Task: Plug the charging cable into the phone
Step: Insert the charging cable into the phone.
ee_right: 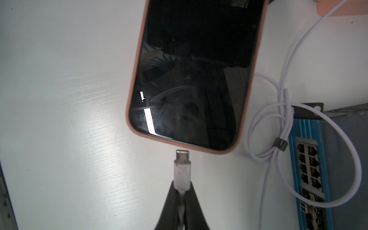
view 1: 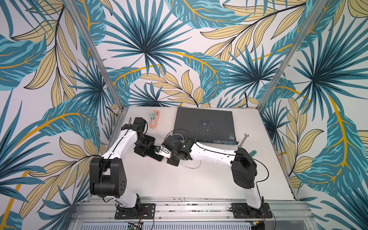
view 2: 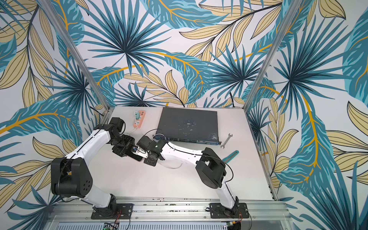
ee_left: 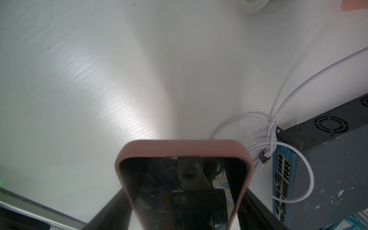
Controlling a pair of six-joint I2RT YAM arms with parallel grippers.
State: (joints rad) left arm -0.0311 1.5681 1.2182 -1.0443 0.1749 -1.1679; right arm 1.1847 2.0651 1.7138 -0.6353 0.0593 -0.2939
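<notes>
The phone, black glossy screen in a pinkish case, is held screen up above the white table; it also shows in both top views. My left gripper is shut on the phone, one dark finger against each long side. My right gripper is shut on the white plug of the charging cable. Its silver connector tip points at the middle of the phone's short edge, a narrow gap away. In a top view both grippers meet over the phone.
A dark grey network switch with blue port face sits right beside the cable's clipped loops. An orange power strip lies at the back. A wrench and a teal tool lie at right.
</notes>
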